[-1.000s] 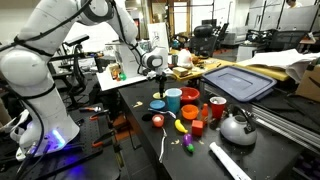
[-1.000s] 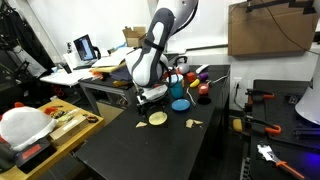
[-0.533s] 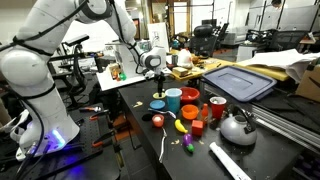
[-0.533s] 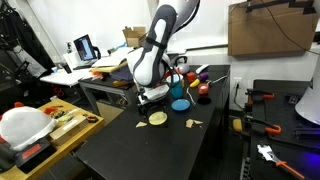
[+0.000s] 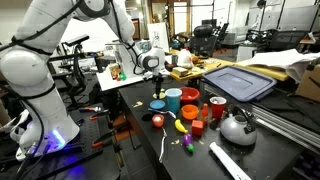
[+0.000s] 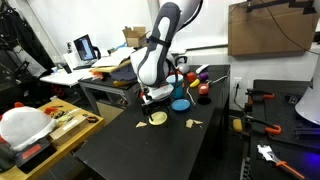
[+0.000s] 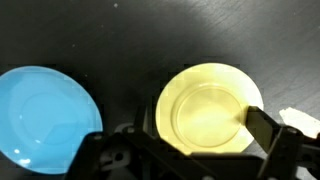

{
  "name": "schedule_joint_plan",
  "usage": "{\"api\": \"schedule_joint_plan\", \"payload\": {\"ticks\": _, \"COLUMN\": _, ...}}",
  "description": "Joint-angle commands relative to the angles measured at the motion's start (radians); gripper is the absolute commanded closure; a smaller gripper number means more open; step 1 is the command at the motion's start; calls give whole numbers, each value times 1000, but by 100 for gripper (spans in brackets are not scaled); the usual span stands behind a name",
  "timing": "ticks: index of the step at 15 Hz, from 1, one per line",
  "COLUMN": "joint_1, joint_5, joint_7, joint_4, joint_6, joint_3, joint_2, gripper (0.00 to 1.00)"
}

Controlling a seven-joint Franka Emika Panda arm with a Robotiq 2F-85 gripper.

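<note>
Overhead, arm (image 6: 163, 40) in a steep downward arch, end effector (image 6: 155, 98) directly above yellow plate (image 7: 205, 108), jaws wide apart, empty.

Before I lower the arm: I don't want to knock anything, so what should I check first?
1. gripper open: ok.
2. Gripper empty: ok.
3. yellow plate lies between the jaws in the wrist view: ok.
4. Gripper hangs above the plate without touching it in an exterior view: ok.
5. blue dish lies apart from the yellow plate: ok.
6. The jaw nearest the blue dish will clear its rim: cannot tell.
</note>
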Motion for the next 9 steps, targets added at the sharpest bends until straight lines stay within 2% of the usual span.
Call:
{"api": "schedule_joint_plan", "payload": {"ticks": 1, "joint_1": -12, "joint_5": 19, "joint_7": 0, "joint_4": -47, "joint_6": 30, "joint_3": 17, "joint_2": -36, "gripper": 0}}
{"api": "schedule_joint_plan", "payload": {"ticks": 9, "joint_1": -10, "joint_5": 21, "joint_7": -3, "joint_4": -54, "joint_6": 47, "joint_3": 23, "joint_2": -43, "gripper": 0}}
